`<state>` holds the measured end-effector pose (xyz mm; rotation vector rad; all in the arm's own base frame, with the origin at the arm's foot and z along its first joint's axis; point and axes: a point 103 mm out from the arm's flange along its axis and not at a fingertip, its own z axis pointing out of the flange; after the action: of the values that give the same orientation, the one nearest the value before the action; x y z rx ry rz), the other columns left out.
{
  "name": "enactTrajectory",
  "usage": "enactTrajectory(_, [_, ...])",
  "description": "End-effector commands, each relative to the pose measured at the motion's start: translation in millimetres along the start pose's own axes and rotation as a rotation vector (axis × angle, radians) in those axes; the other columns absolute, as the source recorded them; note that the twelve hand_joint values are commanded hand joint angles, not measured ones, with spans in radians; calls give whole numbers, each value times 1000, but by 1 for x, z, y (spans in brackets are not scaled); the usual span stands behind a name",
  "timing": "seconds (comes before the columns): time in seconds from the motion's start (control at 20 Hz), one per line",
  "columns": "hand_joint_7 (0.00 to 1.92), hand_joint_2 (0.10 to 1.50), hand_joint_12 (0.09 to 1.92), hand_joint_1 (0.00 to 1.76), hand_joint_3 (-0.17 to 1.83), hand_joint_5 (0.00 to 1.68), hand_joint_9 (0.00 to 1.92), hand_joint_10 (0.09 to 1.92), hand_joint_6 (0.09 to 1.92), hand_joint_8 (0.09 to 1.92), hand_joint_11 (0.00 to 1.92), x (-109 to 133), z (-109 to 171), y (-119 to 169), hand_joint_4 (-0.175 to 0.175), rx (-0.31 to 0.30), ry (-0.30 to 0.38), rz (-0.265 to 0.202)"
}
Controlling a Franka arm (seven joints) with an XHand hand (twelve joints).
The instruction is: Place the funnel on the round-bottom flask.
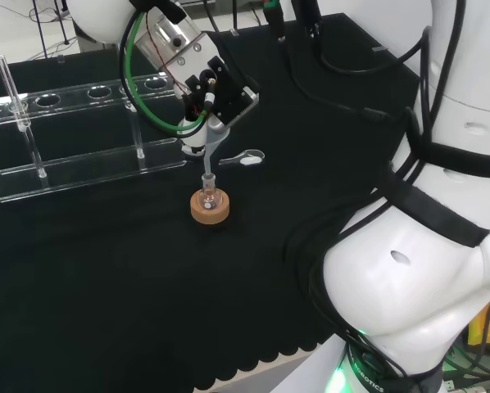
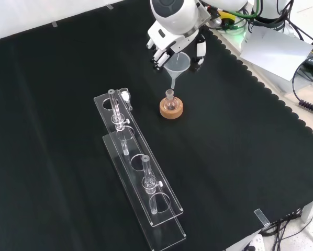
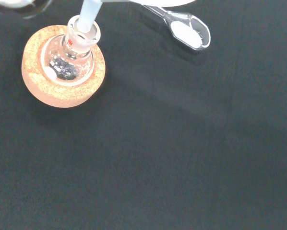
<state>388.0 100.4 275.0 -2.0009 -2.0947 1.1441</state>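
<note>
The hand [image 2: 178,46] has its fingers [image 2: 160,56] curled round the rim of the funnel [image 2: 176,64], holding it from above with the cone uppermost and the stem pointing straight down — the attitude needed for the stem to enter a narrow neck. Directly below the fingers stands the round-bottom flask [image 2: 170,102], and the wrist view shows the stem tip at, or just inside, the flask mouth; whether the cone is already seated cannot be told. The flask rests in a cork ring [image 1: 210,209], since its curved base would otherwise roll on the tabletop [image 2: 240,157]. The funnel is translucent, smooth plastic or glass, conical with a slim tube; the flask is clear glass, spherical with a short cylindrical neck; the cork is tan, granular and matt. The tabletop cloth is black and finely woven. Just beyond the fingers lies a clear scoop [image 3: 187,32] holding white powder — apart from the flask.
</note>
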Motion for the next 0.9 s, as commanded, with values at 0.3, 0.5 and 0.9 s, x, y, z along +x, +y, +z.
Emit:
enactTrajectory(0.3, [789, 713, 1239, 766, 640, 718, 1093, 363, 834, 599, 643, 3, 4, 9, 14, 10, -6, -8])
enactTrajectory(0.5, [788, 715, 1239, 765, 640, 718, 1091, 364, 835, 601, 642, 0, 5, 11, 14, 11, -2, -8])
enactTrajectory(0.9, [786, 719, 1239, 762, 640, 718, 1090, 366, 836, 604, 642, 3, 10, 20, 13, 26, 2, -17])
